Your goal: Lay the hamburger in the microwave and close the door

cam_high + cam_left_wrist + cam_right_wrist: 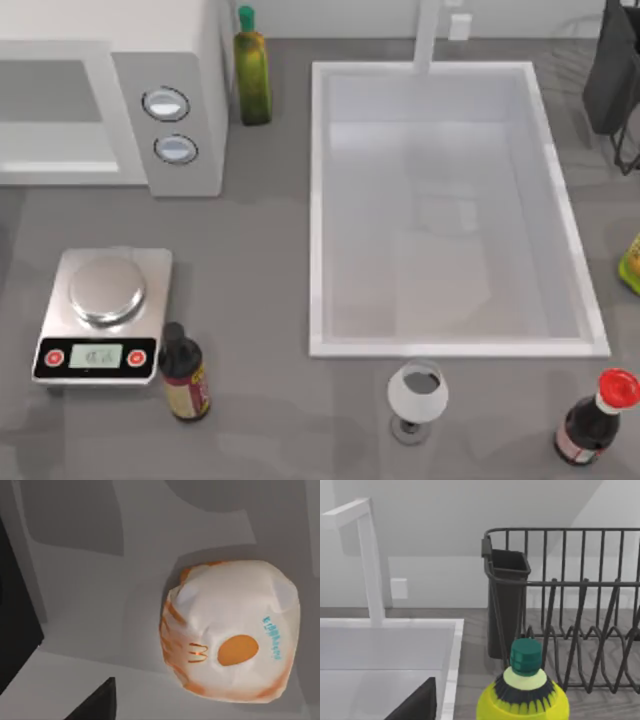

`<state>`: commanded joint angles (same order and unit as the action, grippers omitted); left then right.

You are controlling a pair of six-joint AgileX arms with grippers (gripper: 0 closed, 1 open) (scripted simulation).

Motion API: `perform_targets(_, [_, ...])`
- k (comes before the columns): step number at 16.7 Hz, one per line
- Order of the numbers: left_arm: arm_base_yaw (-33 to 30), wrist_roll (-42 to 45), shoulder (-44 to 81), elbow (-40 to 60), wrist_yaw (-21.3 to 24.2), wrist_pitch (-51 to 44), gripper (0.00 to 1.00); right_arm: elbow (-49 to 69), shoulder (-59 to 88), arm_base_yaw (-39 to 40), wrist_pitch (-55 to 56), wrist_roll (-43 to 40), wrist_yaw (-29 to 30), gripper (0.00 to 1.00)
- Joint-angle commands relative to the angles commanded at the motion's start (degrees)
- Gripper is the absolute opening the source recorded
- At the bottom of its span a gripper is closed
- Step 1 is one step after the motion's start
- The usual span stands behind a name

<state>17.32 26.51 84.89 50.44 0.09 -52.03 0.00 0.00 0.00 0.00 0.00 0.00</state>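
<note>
The biggest hazard, as I judge it, sits at the microwave (170,60). If its door swings while the left arm reaches inside, panel and arm would collide. A hamburger (230,640) lying too near the sill could also block the latch. I cannot tell from the top view how the door stands.

The hamburger lies on the open grey countertop, outside the microwave. The left pincer (95,705) hangs above it, apart from it. Whether that pincer is spread or pressed together I cannot tell, and a retreat could snag the wrapper.

The right pincer (415,702) idles near the wire dish rack (580,630); its state I cannot tell either.

The sink (320,200) is a smooth white rectangular basin. The microwave is boxy, glossy white, with a grey panel. The hamburger is a soft lump in creased white paper printed with orange.
</note>
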Motion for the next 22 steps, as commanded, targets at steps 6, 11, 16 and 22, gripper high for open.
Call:
perform_targets(6, [0.59,1.48,3.12,2.17,-0.13,-2.62,1.0,0.0,0.0,0.0,0.0,0.0,0.0,1.0])
perform_targets(11, [0.48,1.39,4.9,0.15,-0.13,1.2,1.0,0.0,0.0,0.0,0.0,0.0,0.0,1.0])
perform_targets(16, [0.66,1.66,10.51,-5.09,-0.13,12.04,1.0,0.0,0.0,0.0,0.0,0.0,0.0,1.0])
perform_targets(22, [0.75,1.8,13.64,-8.04,-0.12,18.12,1.0,0.0,0.0,0.0,0.0,0.0,0.0,1.0])
